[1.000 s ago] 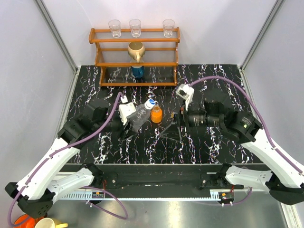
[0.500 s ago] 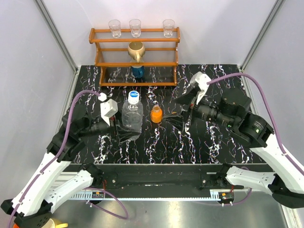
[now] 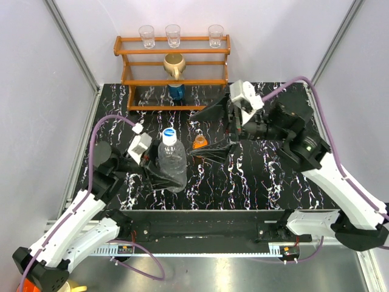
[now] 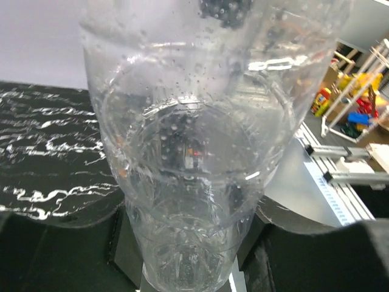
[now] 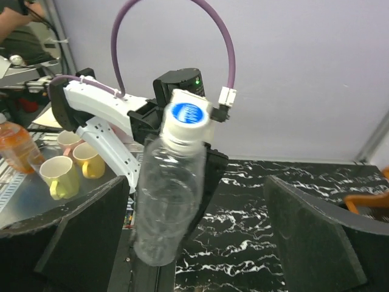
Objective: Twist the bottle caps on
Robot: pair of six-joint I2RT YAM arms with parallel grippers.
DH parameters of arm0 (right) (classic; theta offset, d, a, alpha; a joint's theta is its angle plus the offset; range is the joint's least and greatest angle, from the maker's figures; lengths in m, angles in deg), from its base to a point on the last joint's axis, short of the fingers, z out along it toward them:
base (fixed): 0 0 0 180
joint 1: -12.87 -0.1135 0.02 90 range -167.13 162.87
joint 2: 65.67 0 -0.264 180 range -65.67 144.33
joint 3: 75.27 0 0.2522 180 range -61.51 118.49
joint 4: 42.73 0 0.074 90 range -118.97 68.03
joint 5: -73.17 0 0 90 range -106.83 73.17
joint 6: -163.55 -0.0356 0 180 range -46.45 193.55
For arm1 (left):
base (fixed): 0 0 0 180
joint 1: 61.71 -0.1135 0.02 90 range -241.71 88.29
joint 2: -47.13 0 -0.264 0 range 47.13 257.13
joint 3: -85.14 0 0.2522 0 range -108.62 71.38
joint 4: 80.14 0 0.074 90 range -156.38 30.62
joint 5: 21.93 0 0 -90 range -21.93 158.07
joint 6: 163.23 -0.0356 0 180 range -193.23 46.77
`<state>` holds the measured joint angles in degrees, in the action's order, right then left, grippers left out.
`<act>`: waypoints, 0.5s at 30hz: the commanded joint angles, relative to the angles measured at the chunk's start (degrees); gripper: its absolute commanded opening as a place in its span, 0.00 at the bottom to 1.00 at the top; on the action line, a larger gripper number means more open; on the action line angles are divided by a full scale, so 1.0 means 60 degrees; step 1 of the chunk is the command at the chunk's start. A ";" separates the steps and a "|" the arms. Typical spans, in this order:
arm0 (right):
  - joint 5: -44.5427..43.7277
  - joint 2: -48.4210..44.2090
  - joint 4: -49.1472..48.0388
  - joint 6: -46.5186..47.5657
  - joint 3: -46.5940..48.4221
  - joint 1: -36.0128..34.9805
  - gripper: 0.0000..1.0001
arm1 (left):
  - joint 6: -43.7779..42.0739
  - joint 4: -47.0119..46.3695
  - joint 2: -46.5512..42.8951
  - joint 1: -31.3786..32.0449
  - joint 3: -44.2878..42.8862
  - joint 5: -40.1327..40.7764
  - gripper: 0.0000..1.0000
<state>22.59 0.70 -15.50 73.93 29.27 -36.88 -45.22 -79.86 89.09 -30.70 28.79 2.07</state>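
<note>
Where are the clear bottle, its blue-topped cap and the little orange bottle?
clear bottle (image 3: pixel 172 165): top view, its body.
blue-topped cap (image 5: pixel 187 114): right wrist view, its flat top.
orange bottle (image 3: pixel 200 144): top view, its body.

I see a black table veined with white like marble, and at its far edge an orange-brown wooden rack carrying a dull gold jug, a dark blue container and colourless clear glasses. Near the table's middle the clear bottle wears a white cap with a blue top, beside a small orange bottle. Both arms on my feed are white with black joints and purple cables, against pale lilac-grey walls.
</note>
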 commanded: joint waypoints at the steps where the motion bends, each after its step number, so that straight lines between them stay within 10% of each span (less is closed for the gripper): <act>1: 0.1484 0.0554 -0.1350 -0.0382 0.0324 -0.0042 1.00 | 0.0122 -0.1710 -0.0415 0.0091 -0.0050 -0.1568 0.46; 15: 0.3273 0.1784 -0.4736 -0.3037 0.0279 -0.0086 0.97 | -0.1343 -0.0333 -0.0562 0.0106 0.0125 -0.1291 0.46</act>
<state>37.61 9.91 -34.82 61.82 29.23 -36.88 -49.96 -81.41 85.85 -30.25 29.03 -5.40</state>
